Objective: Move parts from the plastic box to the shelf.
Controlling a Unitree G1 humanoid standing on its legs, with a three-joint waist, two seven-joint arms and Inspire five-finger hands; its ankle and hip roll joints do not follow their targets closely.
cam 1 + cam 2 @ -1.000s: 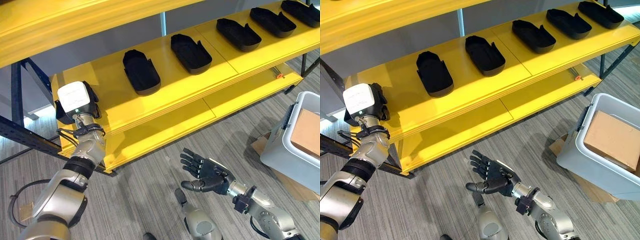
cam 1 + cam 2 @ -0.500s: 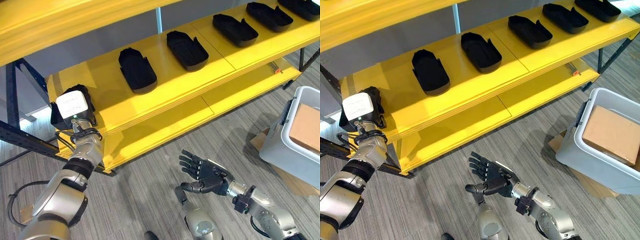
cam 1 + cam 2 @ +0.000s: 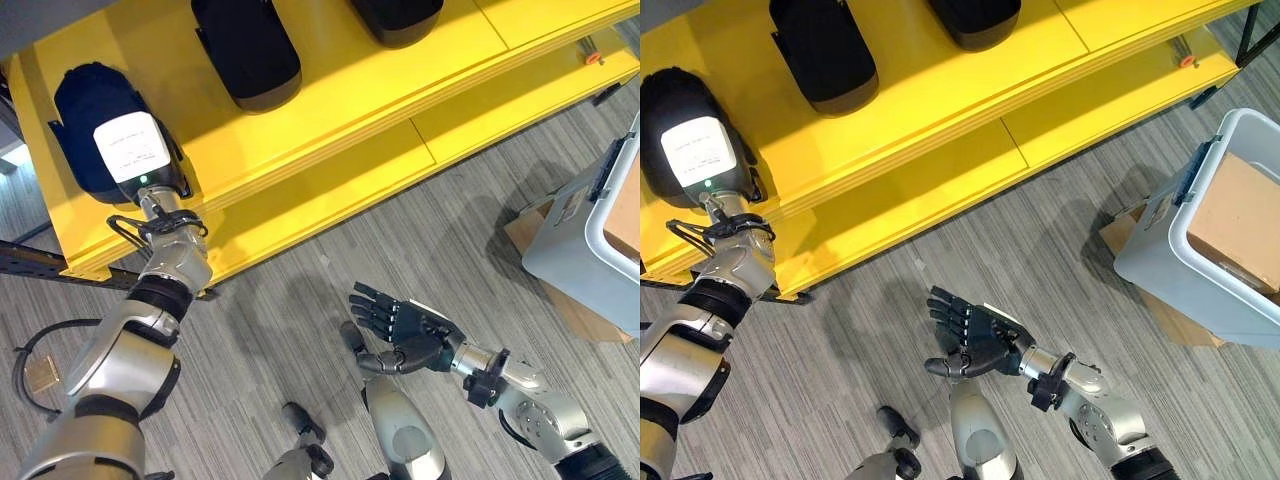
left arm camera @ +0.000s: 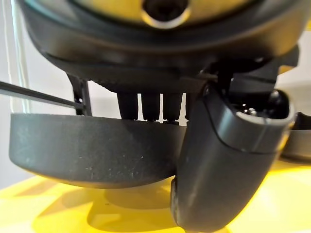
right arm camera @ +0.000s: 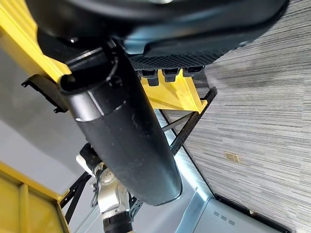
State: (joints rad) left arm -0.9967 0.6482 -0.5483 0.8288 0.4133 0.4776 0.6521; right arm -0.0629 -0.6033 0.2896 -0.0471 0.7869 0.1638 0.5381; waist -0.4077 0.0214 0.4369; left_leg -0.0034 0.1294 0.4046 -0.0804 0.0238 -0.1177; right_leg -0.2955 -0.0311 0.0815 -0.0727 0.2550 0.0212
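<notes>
Upper left of the left eye view: left hand [image 3: 135,160] at the near left end of the yellow shelf board [image 3: 330,110], its back under a white cover. Beneath and beyond it, a black moulded tray-shaped part [image 3: 85,120], held by the hand just above the board. In the left wrist view, thumb [image 4: 223,160] set against the near side of the same part [image 4: 92,148], with the row of fingers [image 4: 150,107] reaching over its top rim; a pinch on the part's wall, thumb one side, fingers the other. Underside of the part close above the yellow surface.

Upper centre: a second black moulded part [image 3: 245,50] lying on the same board, well apart from the first. Further right, at the top edge, a third black part [image 3: 395,15], cut off by the frame.

Lower centre: right hand [image 3: 405,330] above the grey striped carpet floor [image 3: 300,300], palm up, fingers spread and straight, thumb apart, holding nothing.

Right edge: grey-white plastic box [image 3: 1160,250] on the floor, with a brown cardboard carton [image 3: 1240,220] inside it.
</notes>
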